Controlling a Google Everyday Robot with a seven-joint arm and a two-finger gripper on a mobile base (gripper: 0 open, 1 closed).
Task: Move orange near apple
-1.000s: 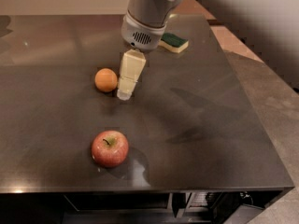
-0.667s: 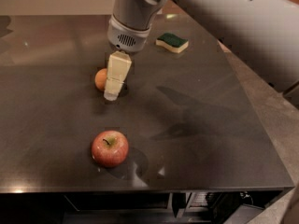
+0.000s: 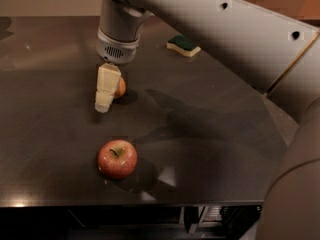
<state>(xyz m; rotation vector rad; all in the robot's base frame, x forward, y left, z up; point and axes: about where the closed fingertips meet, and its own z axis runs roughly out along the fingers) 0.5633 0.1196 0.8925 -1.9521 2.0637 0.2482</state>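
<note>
The orange (image 3: 120, 87) lies on the dark table (image 3: 210, 134), left of the middle, and only its right part shows. My gripper (image 3: 104, 103) hangs from the grey wrist right at the orange, and its cream tip covers the orange's left side. Whether it touches the orange cannot be told. The red apple (image 3: 117, 158), with a yellowish patch round its stem, sits nearer the front edge, a good way below the orange and gripper.
A green and yellow sponge (image 3: 183, 45) lies at the back of the table. My large white arm crosses the upper right of the view. The table's front edge runs just below the apple, and its right edge slants away behind the arm.
My gripper has moved left, from the orange's right side to over it, and now hides its left part. The orange and the apple have not moved.
</note>
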